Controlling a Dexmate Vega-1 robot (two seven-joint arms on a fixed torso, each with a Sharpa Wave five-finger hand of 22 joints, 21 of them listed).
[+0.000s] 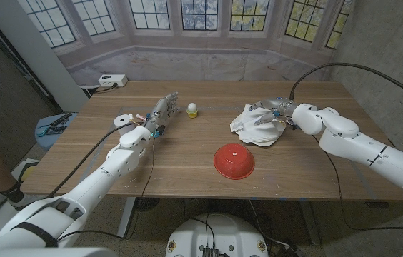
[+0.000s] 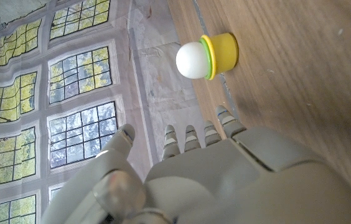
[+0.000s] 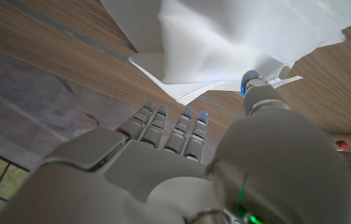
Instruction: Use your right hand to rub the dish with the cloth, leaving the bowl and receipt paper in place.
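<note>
From my station, nearest on the table [image 1: 187,171] sits the red bowl [image 1: 234,160], upside down and apart from both hands — I judge it must stay put. Beyond it, to the right, my right hand [image 1: 281,113] rests at the white cloth [image 1: 253,120], which is bunched on the table; no dish shows beneath. Whether the fingers [image 3: 174,127] actually grip the cloth I cannot tell. To rub well, I would press the cloth down and keep short strokes on the dish, away from the bowl. My left hand [image 1: 160,113] holds nothing, fingers extended, near a small yellow-and-white toy [image 1: 193,109]. No legible writing or brand anywhere; I cannot make out a receipt.
</note>
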